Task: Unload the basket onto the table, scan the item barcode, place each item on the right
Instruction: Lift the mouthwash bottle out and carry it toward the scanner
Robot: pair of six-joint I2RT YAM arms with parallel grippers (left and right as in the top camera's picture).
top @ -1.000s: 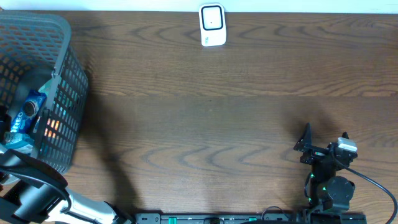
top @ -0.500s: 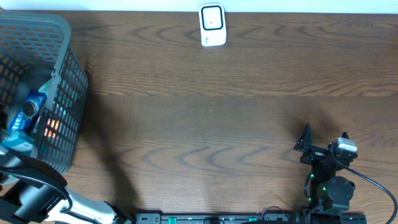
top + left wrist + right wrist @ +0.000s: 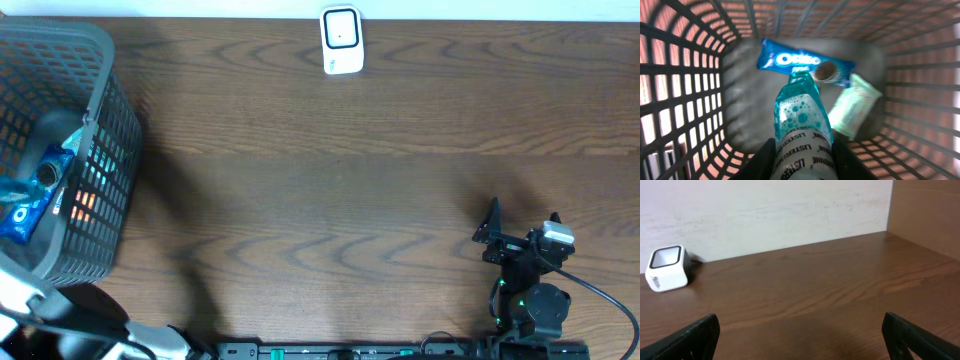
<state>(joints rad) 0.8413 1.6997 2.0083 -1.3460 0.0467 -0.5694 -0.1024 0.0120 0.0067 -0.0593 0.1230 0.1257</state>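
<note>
Left side of the table (image 3: pixel 350 200), at the pick-up stage of the scan. The left gripper (image 3: pixel 803 152) is rising above the grey mesh basket (image 3: pixel 100 60), its two fingers (image 3: pixel 765 157) closed on the sides of a blue mouthwash bottle (image 3: pixel 800 117), the item to be scanned. The bottle points away from the wrist towards the basket floor, where a blue biscuit pack (image 3: pixel 790 60) and a pale green packet (image 3: pixel 855 112) lie just beyond its far end. The right gripper (image 3: pixel 520 235) rests near the front right edge with its jaws wide apart and holds nothing. The white scanner (image 3: pixel 341 40) stands at the far edge, well apart from the basket.

Likely hazards from here:

- **Slip.** The bottle is round and smooth, with liquid inside, and is gripped near one end only. A quick lift or swing could let it turn or slide between the fingers.
- **Snag.** The basket walls stand close below the arm, so the bottle's free end may catch on the mesh on the way out.
- **Failed read.** No barcode is visible in the wrist view. It may end up facing away from the scanner window.
</note>
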